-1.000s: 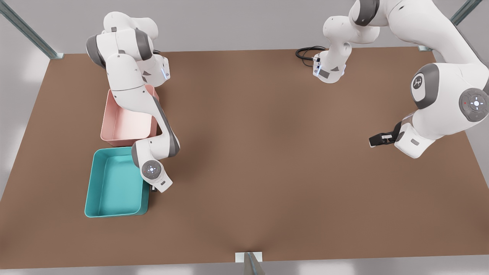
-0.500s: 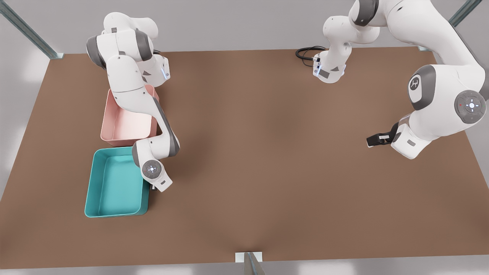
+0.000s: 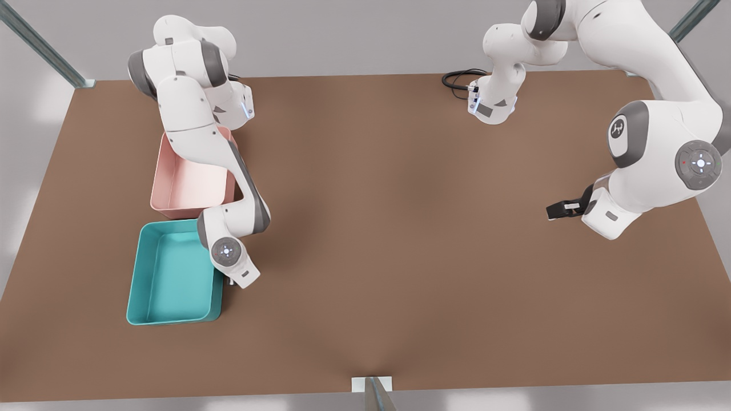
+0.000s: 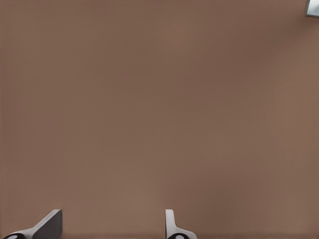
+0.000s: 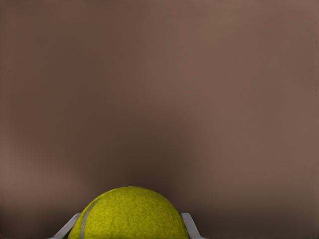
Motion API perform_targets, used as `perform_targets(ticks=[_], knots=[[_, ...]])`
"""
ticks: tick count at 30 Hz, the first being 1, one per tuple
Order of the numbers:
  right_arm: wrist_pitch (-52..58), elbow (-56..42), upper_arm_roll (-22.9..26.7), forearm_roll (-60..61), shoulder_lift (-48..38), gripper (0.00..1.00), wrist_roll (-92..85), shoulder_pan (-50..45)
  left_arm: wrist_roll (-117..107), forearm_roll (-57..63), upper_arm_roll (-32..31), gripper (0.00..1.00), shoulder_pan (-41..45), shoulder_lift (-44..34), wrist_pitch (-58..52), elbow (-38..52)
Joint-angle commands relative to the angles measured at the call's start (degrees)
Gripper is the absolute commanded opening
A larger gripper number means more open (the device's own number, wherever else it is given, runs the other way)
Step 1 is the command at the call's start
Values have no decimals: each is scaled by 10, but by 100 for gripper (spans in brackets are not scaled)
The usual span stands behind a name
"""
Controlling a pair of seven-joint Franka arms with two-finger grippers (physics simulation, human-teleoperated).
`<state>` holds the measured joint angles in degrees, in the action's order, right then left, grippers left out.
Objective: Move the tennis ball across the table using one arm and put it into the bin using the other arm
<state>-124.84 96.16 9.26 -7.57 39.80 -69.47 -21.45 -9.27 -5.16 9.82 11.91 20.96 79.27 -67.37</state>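
Note:
The yellow-green tennis ball [image 5: 132, 214] sits between the two fingers of my right gripper [image 5: 130, 220], which is shut on it above the brown table [image 5: 159, 89]. In the front view this gripper is at the left, hidden under the wrist beside the teal bin. My left gripper [image 4: 112, 223] is open over bare tabletop with nothing between its fingers [image 4: 50, 224]. In the front view it is the black one at the right, pointing toward the table's middle.
A teal bin [image 3: 137, 274] and a pink bin [image 3: 165, 188] stand side by side at the front view's left, partly under the right arm. A black cable [image 3: 457, 79] lies by the far arm base. A metal bracket [image 3: 371, 383] sits at the near table edge.
My left gripper has shifted a little toward the front view's left. The right arm has barely moved, its gripper still shut on the ball.

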Motion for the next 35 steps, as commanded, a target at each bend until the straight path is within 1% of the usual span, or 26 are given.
perform_targets(ticks=[1, 5, 9, 11, 12, 13, 15, 16, 17, 20, 22, 23, 24, 25, 26, 27, 28, 30, 31, 35], knots=[[16, -8, -1, 25, -3, 67, 6, 0, -1, 0, -1, 100, 3, -1, -3, 0], [47, -21, -1, 41, -33, 67, 6, 9, -1, 1, -1, 100, 6, 0, -3, 0], [151, -29, -1, 47, -91, 67, -3, 40, -1, 1, -1, 100, 6, 0, -3, 0], [188, -24, 0, 47, -109, 67, -44, 79, -1, 1, -1, 100, 6, 0, -3, 0], [191, -19, 5, 41, -110, 67, -54, 92, -1, 1, -1, 100, 6, -1, -3, 0], [190, -18, 22, 41, -105, 67, -68, 100, -1, 1, -1, 100, 6, 0, -3, 0], [180, -22, 32, 36, -85, 67, -69, 117, -1, 1, -1, 100, 6, 0, -3, 0], [171, -26, 34, 38, -69, 79, -69, 117, -1, 1, -1, 100, 6, 0, -5, 0], [170, -28, 34, 42, -65, 100, -67, 117, -1, 1, -1, 100, 6, 0, -5, 0], [160, -34, 34, 46, -48, 100, -61, 117, -1, 1, -1, 100, 6, 0, -5, 0], [165, -35, 34, 49, -60, 100, -55, 117, -1, 1, -1, 100, 6, 0, -5, 0], [180, -53, 30, 48, -77, 100, -29, 117, 0, 1, -1, 100, 5, -1, -6, 1], [239, -87, 10, 48, -104, 100, 82, 116, 0, 1, -1, 100, 6, -1, -17, 2], [328, -127, -3, 49, -118, 100, 309, 114, 0, 0, -1, 100, 6, -1, -18, 2], [402, -163, -28, 63, -126, 100, 543, 114, 0, 1, -1, 100, 6, -1, -18, 2], [451, -163, -57, 74, -168, 100, 789, 114, 0, 0, -1, 100, 6, -1, -19, 2], [467, -155, -68, 69, -223, 100, 823, 114, 0, 0, -1, 100, 6, -1, -25, 2], [464, -153, -74, 55, -292, 100, 733, 116, 0, -1, -2, 100, 7, -3, -43, 3], [459, -134, -74, 59, -320, 100, 732, 116, 0, 0, -2, 100, 10, -3, -44, 3], [456, -120, -74, 64, -345, 100, 740, 117, -1, 0, -2, 100, 16, -3, -46, 4]])
